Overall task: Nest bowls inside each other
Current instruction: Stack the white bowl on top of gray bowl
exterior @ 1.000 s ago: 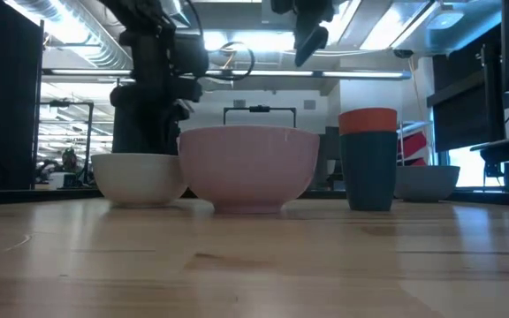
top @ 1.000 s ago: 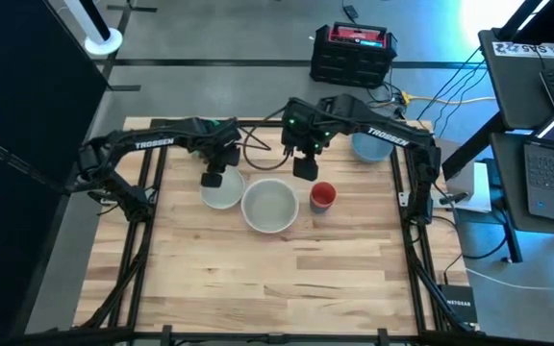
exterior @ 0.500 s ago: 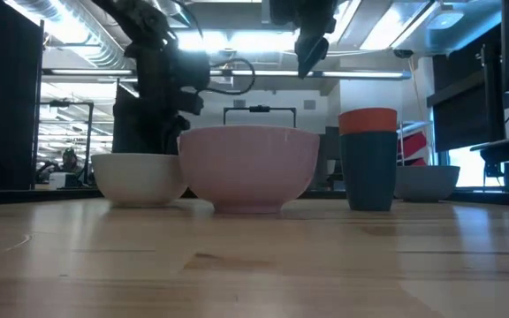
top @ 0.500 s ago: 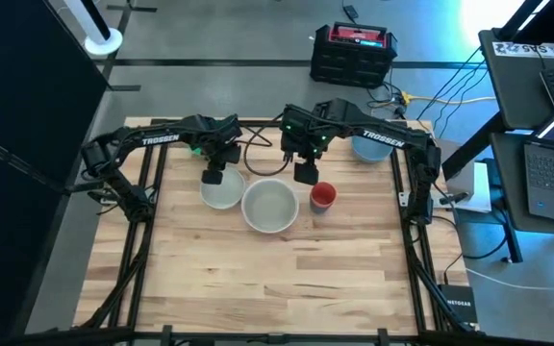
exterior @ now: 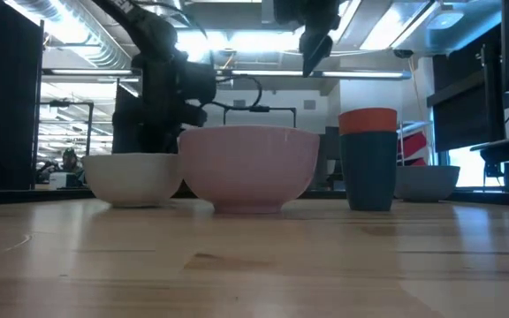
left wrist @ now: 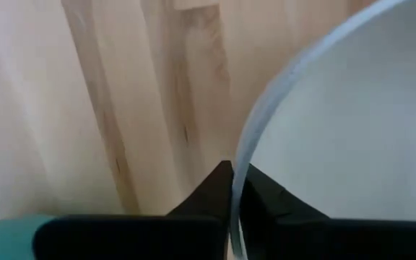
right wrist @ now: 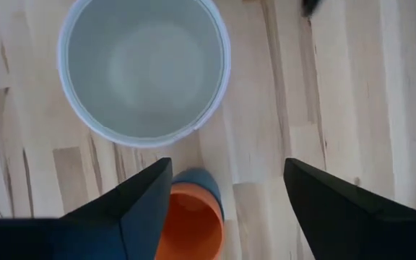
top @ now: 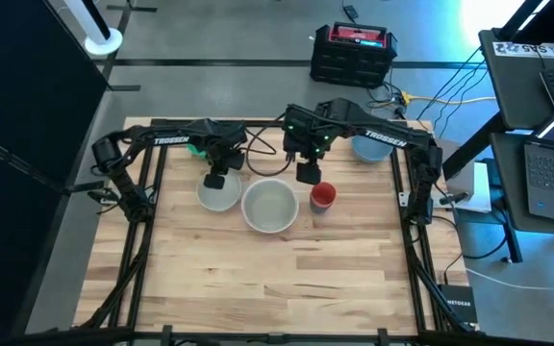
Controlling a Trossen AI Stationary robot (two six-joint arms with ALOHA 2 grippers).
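Observation:
A medium white bowl stands on the wooden table, with my left gripper shut on its far rim. Right beside it stands a large whitish bowl, seen from above in the right wrist view. A red cup sits nested in a dark blue one to its right. My right gripper hangs open high above the gap between the large bowl and the red cup, touching nothing. A light blue bowl rests at the far right, partly under the right arm. My left gripper pinches the white bowl's rim on its far side, one finger outside the wall and one finger inside. The fingers come from above, pointing down. The bowl's base rests on the table.
A black and red box sits on the floor beyond the far edge, and laptops stand off the table's right. The near half of the table is bare wood.
My left gripper has sunk and shut on the white bowl's far rim. The bowl has slid a little toward the table's left edge, away from the large bowl.

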